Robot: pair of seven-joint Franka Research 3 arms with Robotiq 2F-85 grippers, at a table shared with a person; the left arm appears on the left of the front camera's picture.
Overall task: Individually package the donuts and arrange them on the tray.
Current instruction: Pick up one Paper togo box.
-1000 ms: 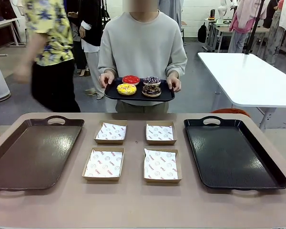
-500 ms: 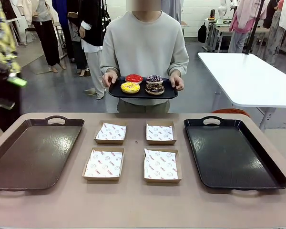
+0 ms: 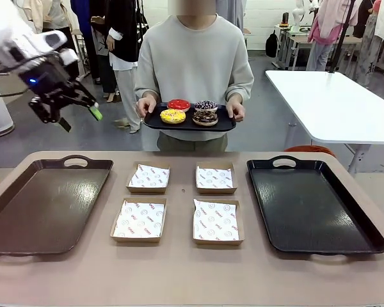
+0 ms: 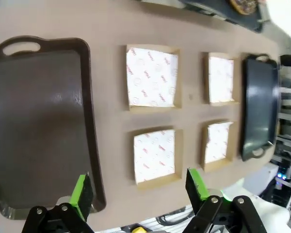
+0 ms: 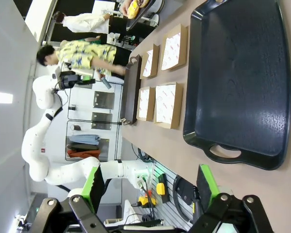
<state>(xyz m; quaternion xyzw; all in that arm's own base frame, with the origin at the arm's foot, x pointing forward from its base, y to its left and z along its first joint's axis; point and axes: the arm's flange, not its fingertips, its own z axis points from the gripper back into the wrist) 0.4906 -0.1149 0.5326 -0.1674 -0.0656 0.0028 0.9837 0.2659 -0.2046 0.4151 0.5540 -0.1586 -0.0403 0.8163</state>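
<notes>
**Both end effectors released; donuts on a hand-held tray behind the boxes.**

The left end effector (image 3: 81,119) is raised off the surface (image 3: 179,275), behind and left of the four paper-lined boxes (image 3: 139,220), with jaws spread and nothing held. The right end effector (image 5: 150,184) is likewise spread and holds nothing. The four donuts (image 3: 189,112) sit on a small black tray (image 3: 155,121) held by a person behind the boxes. A brown tray (image 3: 45,204) lies left of the boxes and a black tray (image 3: 313,204) right.

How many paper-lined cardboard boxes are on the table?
4, between the brown tray and the black tray: far-left box, far-right box, near-left box, near-right box. None appears hidden.
</notes>
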